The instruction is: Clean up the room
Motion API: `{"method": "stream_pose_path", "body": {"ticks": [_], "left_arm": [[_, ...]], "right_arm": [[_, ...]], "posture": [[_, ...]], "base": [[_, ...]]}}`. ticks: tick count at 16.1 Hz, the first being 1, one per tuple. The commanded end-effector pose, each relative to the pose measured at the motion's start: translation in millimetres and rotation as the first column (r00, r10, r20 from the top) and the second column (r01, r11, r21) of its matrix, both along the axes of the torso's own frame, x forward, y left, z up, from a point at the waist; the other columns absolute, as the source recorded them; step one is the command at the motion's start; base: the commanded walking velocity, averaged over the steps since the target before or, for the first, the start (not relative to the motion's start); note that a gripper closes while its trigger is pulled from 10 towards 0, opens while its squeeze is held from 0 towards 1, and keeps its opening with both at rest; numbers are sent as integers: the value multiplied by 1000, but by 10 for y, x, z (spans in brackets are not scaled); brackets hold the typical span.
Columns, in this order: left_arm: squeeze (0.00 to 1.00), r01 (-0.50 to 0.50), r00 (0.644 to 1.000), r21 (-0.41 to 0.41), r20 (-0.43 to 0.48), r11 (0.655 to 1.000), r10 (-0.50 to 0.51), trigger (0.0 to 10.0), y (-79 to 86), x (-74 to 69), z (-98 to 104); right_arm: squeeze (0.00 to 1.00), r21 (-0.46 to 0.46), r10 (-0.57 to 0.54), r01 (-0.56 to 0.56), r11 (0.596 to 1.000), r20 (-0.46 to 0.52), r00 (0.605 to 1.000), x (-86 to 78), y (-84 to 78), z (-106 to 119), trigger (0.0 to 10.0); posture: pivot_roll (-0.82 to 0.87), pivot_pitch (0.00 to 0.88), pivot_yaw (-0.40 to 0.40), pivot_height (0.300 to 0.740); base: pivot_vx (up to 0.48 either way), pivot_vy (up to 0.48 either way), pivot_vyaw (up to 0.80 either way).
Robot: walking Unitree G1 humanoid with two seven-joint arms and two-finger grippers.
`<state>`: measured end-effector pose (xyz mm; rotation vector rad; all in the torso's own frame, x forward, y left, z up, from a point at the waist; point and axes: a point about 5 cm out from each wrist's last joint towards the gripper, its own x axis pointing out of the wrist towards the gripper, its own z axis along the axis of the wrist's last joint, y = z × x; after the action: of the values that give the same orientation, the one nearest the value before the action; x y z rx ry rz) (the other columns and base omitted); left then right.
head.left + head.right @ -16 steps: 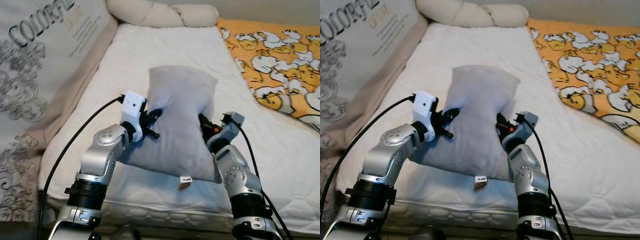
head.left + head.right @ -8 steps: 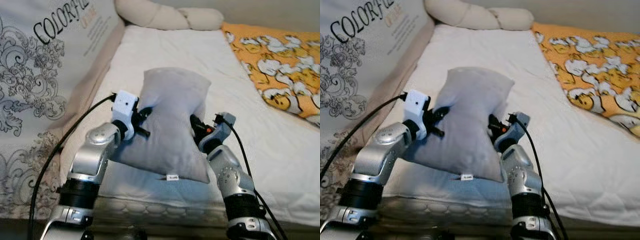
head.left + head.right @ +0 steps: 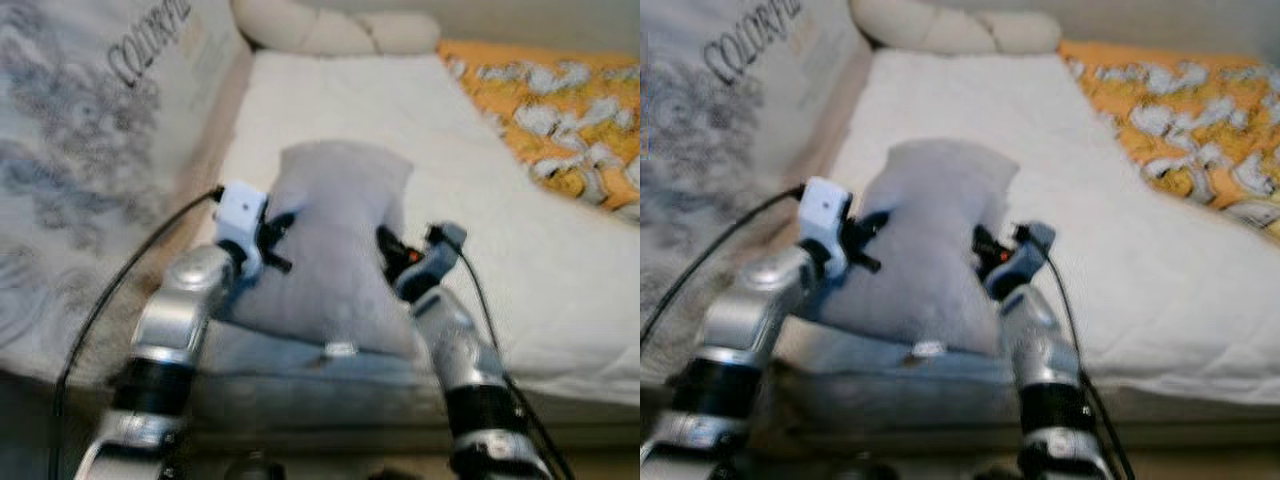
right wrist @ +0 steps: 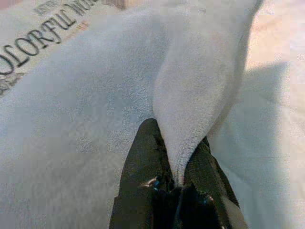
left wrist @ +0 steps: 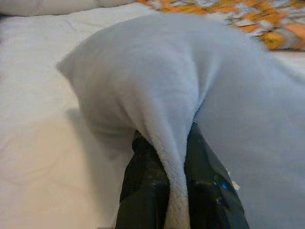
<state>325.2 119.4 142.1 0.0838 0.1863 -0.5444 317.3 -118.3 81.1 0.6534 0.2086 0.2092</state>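
Here we hold the grey pillow (image 3: 340,240) above the mattress (image 3: 330,100), left gripper (image 5: 171,157) and right gripper (image 4: 178,160) fingers each pinching a fold.

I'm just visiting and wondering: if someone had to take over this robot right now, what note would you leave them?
Left pincer: shut on a fold of the grey pillow, at its left edge.
Right pincer: shut on a fold at the pillow's right edge.
The pillow is held between both arms over the near part of the white mattress. A cream bolster lies at the far end, an orange duck-print blanket to the right.
Done: pillow gripped on both sides.
Left: carry it to its spot, set it down, release.
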Motion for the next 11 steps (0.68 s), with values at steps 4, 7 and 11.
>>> {"method": "stream_pose_path", "body": {"ticks": [4,7,11], "left_arm": [[0,3,998,18,64,1000,-4,10000,-26,47,118],[0,-8,996,-4,84,1000,9,10000,-12,78,155],[0,-42,996,-1,83,999,42,10000,29,101,150]], "right_arm": [[0,-2,-29,29,1000,29,999,24,-69,70,10000],[0,1,-29,29,1000,30,999,35,-77,80,10000],[0,-24,-5,6,1000,39,999,55,-44,97,10000]], "posture": [[17,0,-7,740],[17,0,-6,740],[16,0,-6,740]], "base": [[0,0,0],[0,0,0],[0,0,0]]}}
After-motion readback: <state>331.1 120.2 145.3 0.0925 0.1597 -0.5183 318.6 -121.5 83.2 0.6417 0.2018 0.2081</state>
